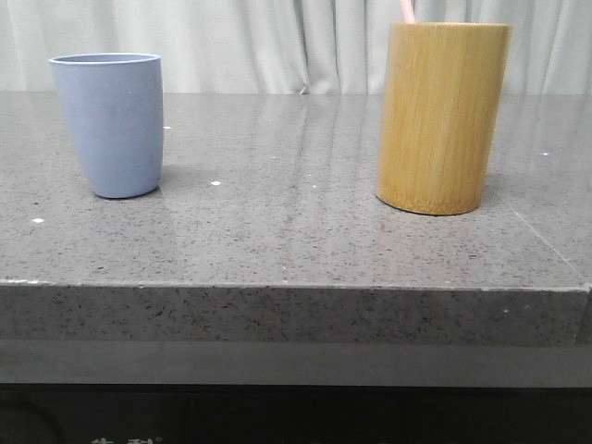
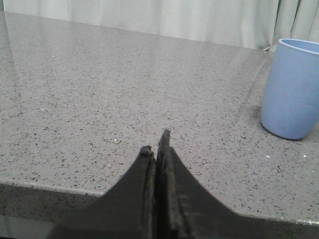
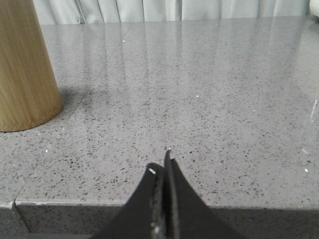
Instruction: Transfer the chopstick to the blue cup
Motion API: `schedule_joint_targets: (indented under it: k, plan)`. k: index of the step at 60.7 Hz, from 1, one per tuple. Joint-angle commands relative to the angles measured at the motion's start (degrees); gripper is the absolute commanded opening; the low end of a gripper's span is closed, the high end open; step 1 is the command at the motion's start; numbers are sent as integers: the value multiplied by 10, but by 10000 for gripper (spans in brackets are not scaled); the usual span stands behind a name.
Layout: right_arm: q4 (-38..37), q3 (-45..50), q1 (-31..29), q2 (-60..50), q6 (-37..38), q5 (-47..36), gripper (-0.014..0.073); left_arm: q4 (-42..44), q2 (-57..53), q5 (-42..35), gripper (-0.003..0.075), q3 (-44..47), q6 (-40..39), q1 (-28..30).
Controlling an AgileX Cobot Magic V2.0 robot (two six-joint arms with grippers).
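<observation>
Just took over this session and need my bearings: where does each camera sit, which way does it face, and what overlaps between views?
Front: low at the table edge, facing forward at the blue cup, the bamboo holder and the chopstick tip.
Left wrist: on the left arm, over the near table edge; shut left gripper; shares the blue cup.
Right wrist: on the right arm; shut right gripper; shares the bamboo holder.

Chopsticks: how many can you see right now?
1. A pink chopstick tip pokes up out of the bamboo holder on the table's right side. More could be hidden inside the holder; the blue cup's interior can't be seen either.
</observation>
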Motion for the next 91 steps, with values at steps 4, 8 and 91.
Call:
schedule_joint_targets:
  k: [4,8,91]
  plan:
    - [-4,-3,-4,-12,-2,-43,-115,-6,-14,-50,-19,3,-4,1]
    - [-4,-3,-4,-12,-2,-43,-115,-6,-14,-50,-19,3,-4,1]
    - [1,-135,-4,-5,-2,-47,-115,5,-9,-131,-19,-93,-4,-22]
